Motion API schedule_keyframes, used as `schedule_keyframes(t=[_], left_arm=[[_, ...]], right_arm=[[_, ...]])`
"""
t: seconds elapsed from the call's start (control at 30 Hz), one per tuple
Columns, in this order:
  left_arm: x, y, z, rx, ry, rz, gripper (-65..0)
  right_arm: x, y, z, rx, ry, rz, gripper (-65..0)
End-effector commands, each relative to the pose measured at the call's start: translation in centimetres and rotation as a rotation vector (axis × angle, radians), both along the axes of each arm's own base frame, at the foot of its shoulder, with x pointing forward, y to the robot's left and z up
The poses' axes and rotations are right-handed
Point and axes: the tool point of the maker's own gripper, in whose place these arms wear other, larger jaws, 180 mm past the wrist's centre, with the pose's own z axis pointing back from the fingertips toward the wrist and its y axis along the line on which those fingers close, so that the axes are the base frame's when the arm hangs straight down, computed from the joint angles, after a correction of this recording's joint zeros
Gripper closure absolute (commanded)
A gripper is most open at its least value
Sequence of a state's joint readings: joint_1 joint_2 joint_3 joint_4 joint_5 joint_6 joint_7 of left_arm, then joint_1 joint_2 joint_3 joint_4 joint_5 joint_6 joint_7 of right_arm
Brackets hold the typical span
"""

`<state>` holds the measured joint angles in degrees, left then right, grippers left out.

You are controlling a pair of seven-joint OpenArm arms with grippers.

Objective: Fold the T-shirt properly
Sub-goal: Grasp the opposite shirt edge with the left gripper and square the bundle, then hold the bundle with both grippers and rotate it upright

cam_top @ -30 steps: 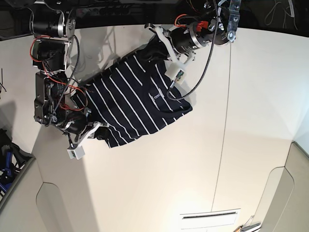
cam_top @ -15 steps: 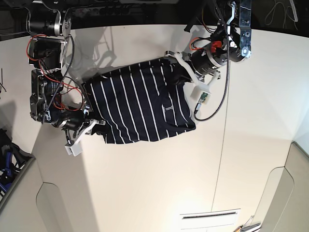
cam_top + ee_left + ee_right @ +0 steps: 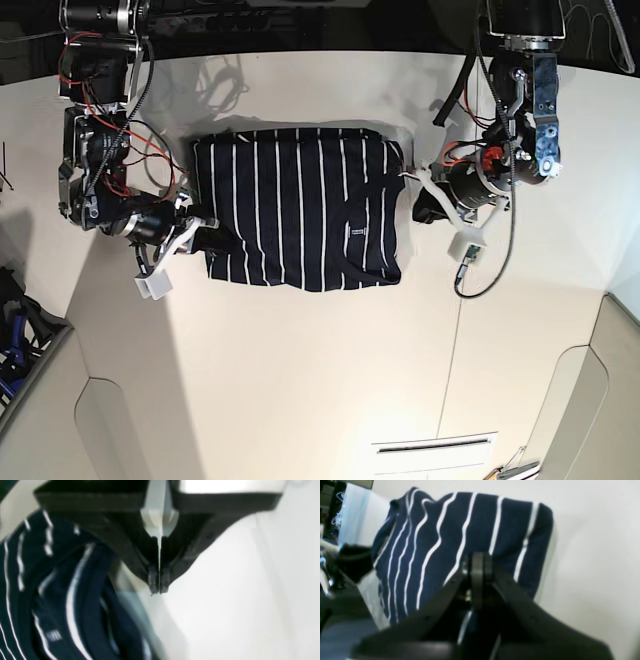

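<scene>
You have the T-shirt [image 3: 298, 208] lying folded on the white table [image 3: 330, 380], your left gripper [image 3: 158, 586] clenched on nothing at its 3 o'clock edge, your right gripper [image 3: 477, 580] pinching fabric at 9 o'clock

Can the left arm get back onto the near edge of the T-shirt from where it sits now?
Probably yes. The left gripper sits just off the T-shirt edge, jaws shut on nothing, with only bare table between them. It would need to open first; nothing blocks the way.
</scene>
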<state>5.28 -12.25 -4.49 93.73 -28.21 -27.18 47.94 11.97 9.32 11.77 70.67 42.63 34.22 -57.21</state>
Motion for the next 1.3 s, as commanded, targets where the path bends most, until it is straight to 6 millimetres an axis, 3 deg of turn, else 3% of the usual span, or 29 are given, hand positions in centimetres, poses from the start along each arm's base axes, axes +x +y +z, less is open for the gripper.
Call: schedule_keyframes(t=[0.0,0.17,0.27,0.4,0.6,0.8,0.97,1.1,1.27], left_arm=[[0.9,0.2,1.8,-0.013,-0.061,-0.005,-1.3],[1.0,1.3,4.4,0.024,-0.125,0.005,0.0],[0.3,0.9,6.3,0.034,-0.177,-0.009,0.0],[-1.9,-0.5,8.3,0.038,-0.226,-0.059,0.0],[-5.8,-3.0,9.6,-0.040,-0.223,-0.111,0.0],[-9.0,-5.9,8.2,-0.130,-0.155,-0.154,0.0],[-10.1,-8.0,7.3,-0.142,-0.117,-0.211,0.0],[-10.7,-8.5,5.7,-0.138,-0.060,-0.209,0.0],[-11.0,-7.7,2.3,-0.118,0.022,-0.186,0.0]], right_arm=[[1.5,-0.1,2.3,0.021,-0.076,-0.012,0.0],[3.3,-1.6,4.3,0.023,-0.146,-0.066,0.0],[4.3,-2.4,5.1,0.001,-0.174,-0.084,0.0],[5.4,-3.0,5.5,-0.056,-0.214,-0.099,0.0],[6.7,-3.7,5.1,-0.097,-0.225,-0.121,0.0],[8.1,-3.5,4.9,-0.062,-0.217,-0.146,0.0],[8.7,-2.3,4.2,-0.049,-0.186,-0.118,0.0],[8.1,-1.0,3.2,-0.070,-0.167,-0.067,0.0],[7.2,0.4,1.9,-0.127,-0.145,0.007,0.0]])
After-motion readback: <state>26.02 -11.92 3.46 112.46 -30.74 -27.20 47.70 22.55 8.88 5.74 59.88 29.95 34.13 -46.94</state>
